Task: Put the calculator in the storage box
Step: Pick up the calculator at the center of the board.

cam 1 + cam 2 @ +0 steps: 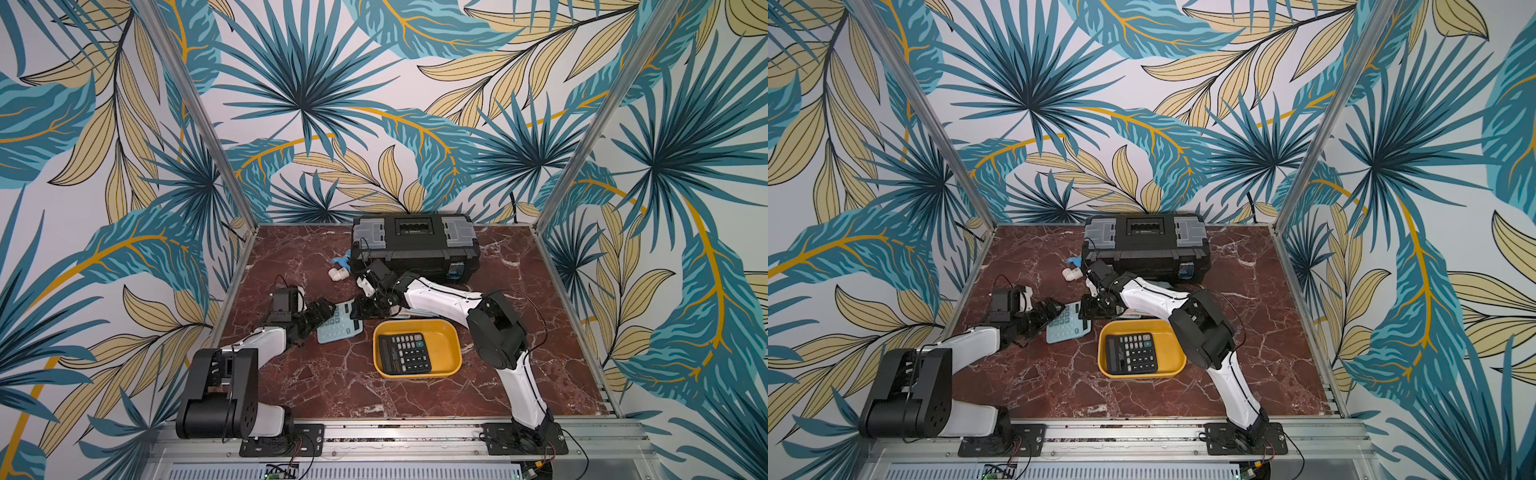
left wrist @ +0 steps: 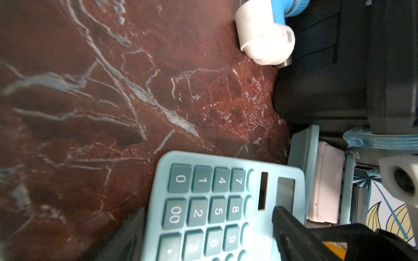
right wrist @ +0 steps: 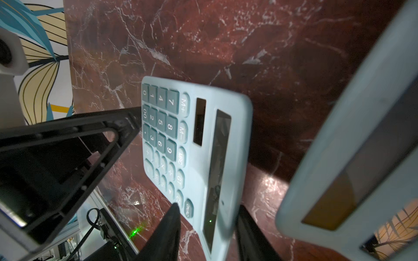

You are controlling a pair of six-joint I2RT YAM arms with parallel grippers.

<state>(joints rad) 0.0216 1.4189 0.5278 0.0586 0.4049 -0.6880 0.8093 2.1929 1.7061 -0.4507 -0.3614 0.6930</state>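
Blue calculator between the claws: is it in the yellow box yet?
Not yet. The blue calculator is outside the yellow box, beside it; only a black calculator lies inside.

White arm shells (image 1: 436, 297), black joints (image 1: 498, 336)

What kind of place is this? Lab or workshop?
Likely a staged robot cell: left arm and right arm bolted to an aluminium rail, marble-pattern tabletop, leaf-print walls on a frame.
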